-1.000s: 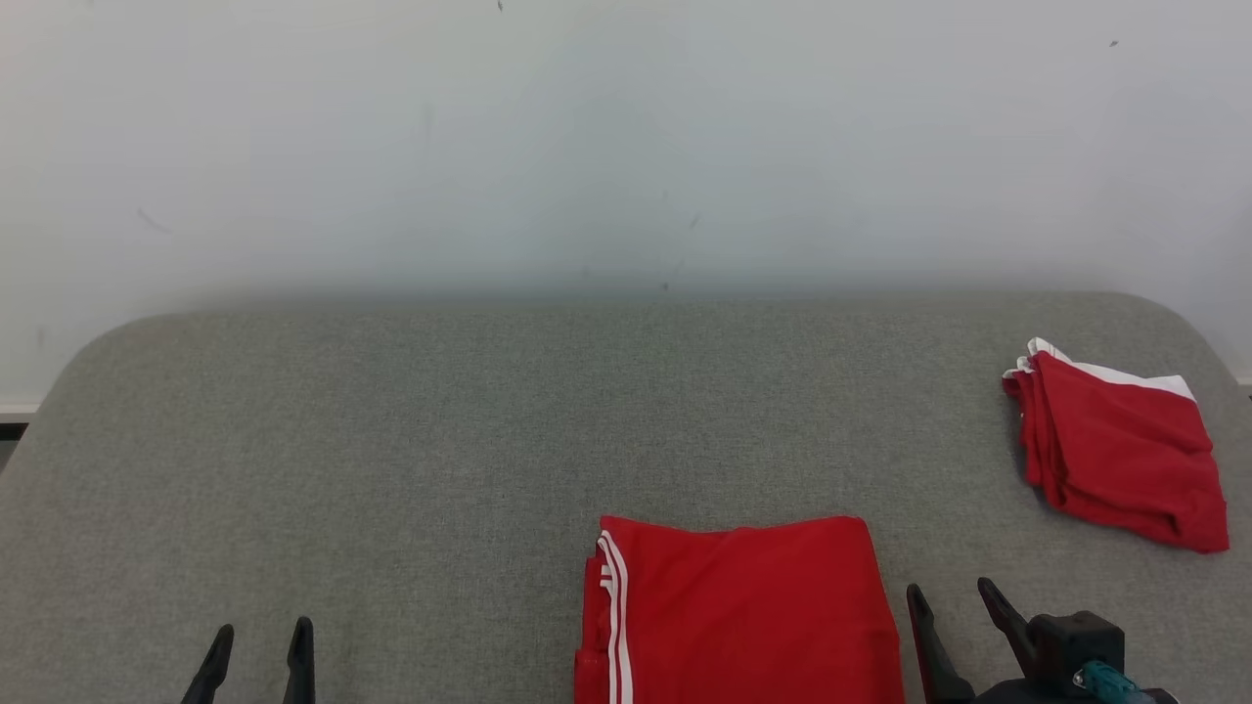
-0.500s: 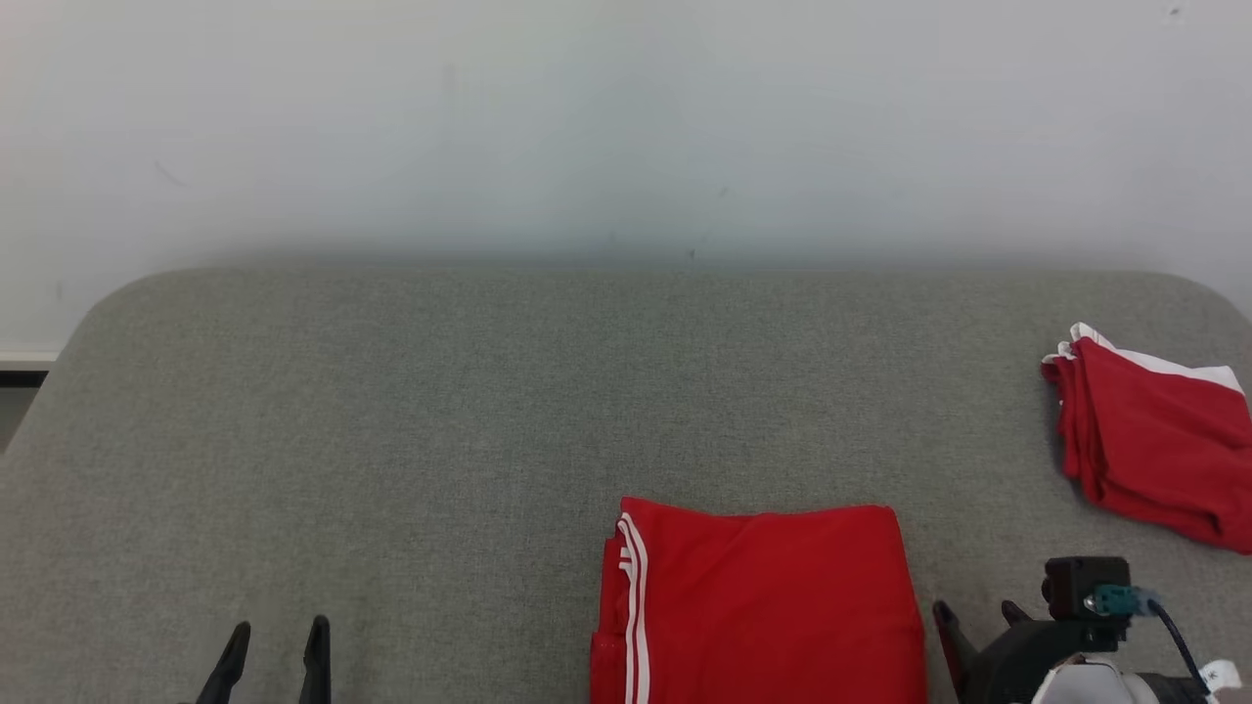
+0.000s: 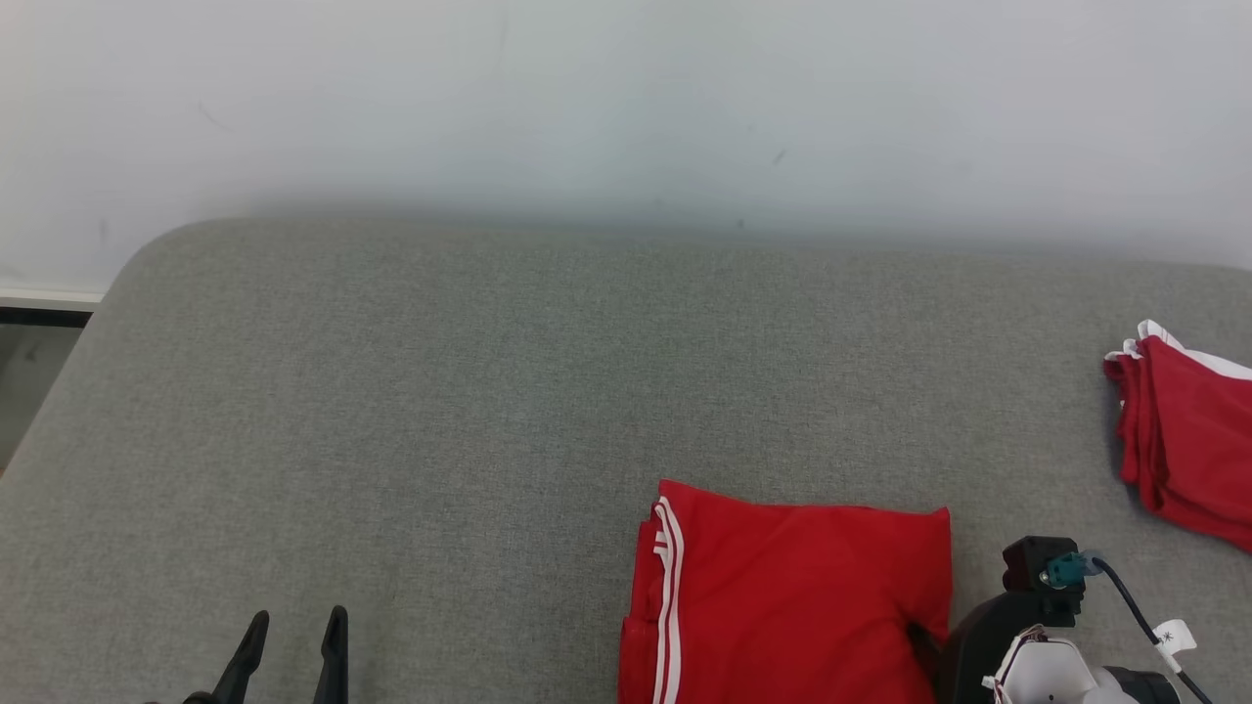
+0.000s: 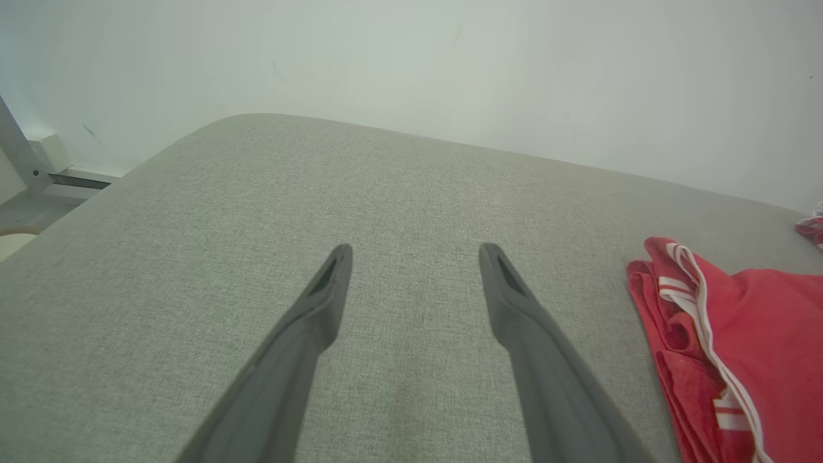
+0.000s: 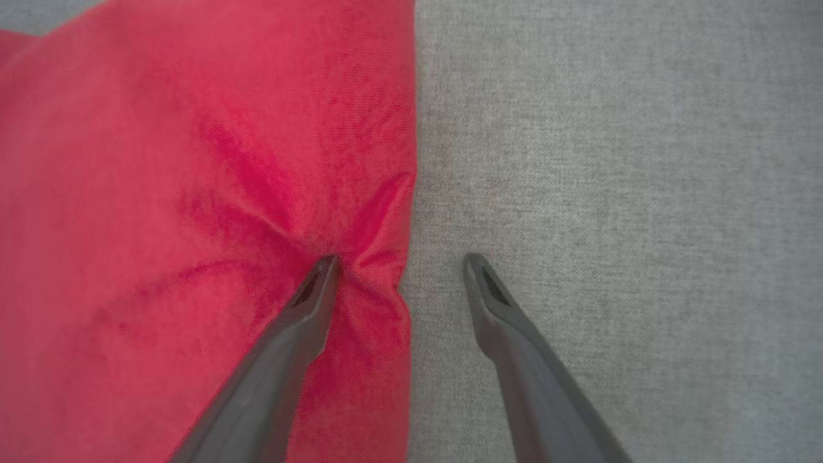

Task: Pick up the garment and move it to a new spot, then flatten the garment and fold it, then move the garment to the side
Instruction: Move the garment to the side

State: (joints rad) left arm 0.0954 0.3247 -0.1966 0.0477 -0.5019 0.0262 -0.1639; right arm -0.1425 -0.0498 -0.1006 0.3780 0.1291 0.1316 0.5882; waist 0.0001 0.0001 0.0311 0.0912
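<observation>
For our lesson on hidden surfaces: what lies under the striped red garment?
Grey padded surface shows around the striped red garment, which lies on it. The patch beneath the cloth is covered and cannot be seen.

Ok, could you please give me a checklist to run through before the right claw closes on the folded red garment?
1. Fold of the red garment flat and tidy: ok.
2. The right claw open across the garment's edge: ok; one finger dents the cloth, the other is over bare grey cushion.
3. All folded layers between its fingers: cannot tell.
4. The left claw open, apart from the garment: ok.
5. Bare space before the second red garment on the right: ok.
</observation>
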